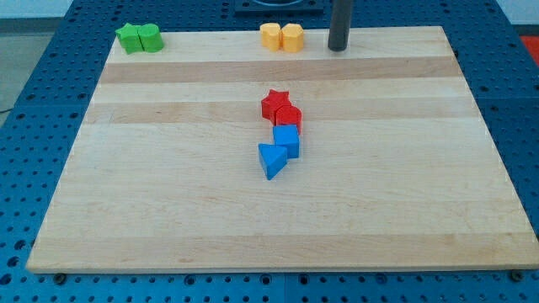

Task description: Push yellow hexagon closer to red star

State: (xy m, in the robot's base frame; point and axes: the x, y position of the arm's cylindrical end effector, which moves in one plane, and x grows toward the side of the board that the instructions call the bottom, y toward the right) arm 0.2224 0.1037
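Observation:
The yellow hexagon [292,38] sits at the top edge of the wooden board [168,210], touching a second yellow block [269,36] on its left. The red star [274,103] lies near the board's middle, well below the hexagon. My tip [338,48] rests on the board at the top edge, just to the right of the yellow hexagon with a small gap between them.
A red block [289,118] touches the red star's lower right. A blue cube [287,140] and a blue triangle [271,160] continue that chain downward. A green star [129,38] and a green block [151,38] sit at the top left corner.

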